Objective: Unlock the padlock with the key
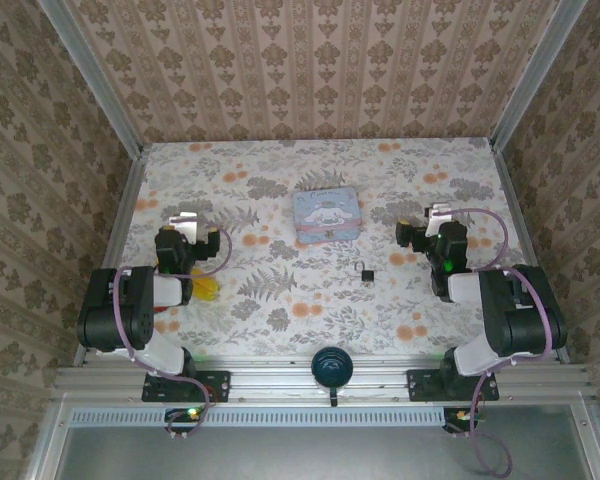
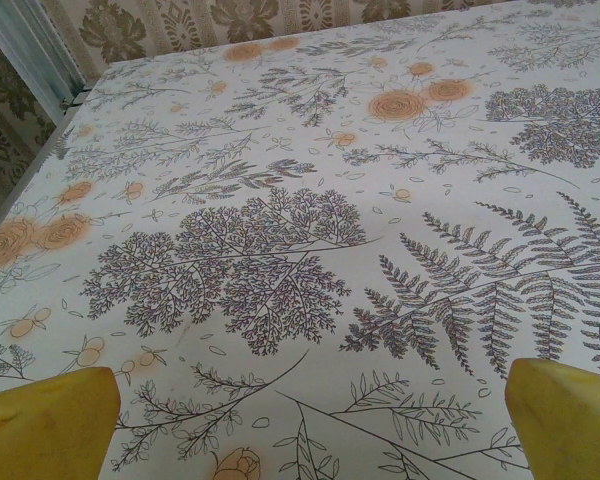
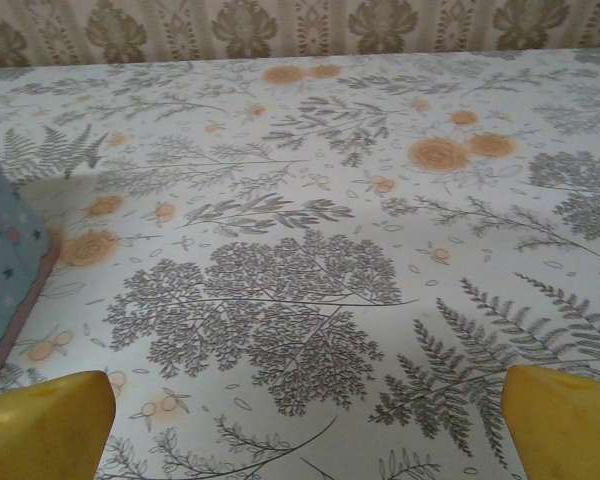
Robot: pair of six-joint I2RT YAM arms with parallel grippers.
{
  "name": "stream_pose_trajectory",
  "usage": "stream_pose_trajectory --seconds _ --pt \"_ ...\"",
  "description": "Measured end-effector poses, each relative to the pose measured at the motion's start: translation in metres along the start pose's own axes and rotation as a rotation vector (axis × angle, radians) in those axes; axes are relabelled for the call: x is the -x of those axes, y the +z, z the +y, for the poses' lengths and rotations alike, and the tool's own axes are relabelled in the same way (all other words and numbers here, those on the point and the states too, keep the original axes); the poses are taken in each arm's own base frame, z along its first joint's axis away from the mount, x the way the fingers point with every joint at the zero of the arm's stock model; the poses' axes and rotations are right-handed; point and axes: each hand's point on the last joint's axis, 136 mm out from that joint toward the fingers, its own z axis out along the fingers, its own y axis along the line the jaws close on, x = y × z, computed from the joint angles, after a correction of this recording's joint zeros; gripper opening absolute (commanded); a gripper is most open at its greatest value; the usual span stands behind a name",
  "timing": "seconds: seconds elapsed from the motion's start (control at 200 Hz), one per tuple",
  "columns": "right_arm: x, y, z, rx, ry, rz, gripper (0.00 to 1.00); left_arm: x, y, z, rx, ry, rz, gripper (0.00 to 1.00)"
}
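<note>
Padlock (image 1: 365, 272), tiny and loose on desk (image 1: 230, 170) — apt to skid or topple if nudged off-centre; left tool (image 2: 305, 420) and right tool (image 3: 302, 425) both spread wide, gripping nothing.

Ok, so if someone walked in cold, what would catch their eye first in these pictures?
Probably the busy floral tablecloth, with a square pale blue tin at its middle. Just on the tin's near side, slightly right and apart from it, sits the tiny dark padlock. The left gripper and right gripper both hang open over bare cloth, yellow fingers spread wide.
</note>
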Motion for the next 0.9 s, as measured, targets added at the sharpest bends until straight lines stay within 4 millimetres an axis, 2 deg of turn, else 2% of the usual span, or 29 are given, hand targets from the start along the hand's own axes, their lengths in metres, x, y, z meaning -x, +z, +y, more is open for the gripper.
stream_pose_trajectory --seconds 0.15,0.9 --pt "-0.0003 0.0 0.0037 0.024 -0.003 0.001 1.0 0.0 0.0 0.0 0.0 0.0 0.0 1.0" --pt "-0.0026 0.0 -0.0032 -0.02 0.0 0.01 1.0 0.0001 0.0 0.0001 0.0 0.0 0.0 1.0"
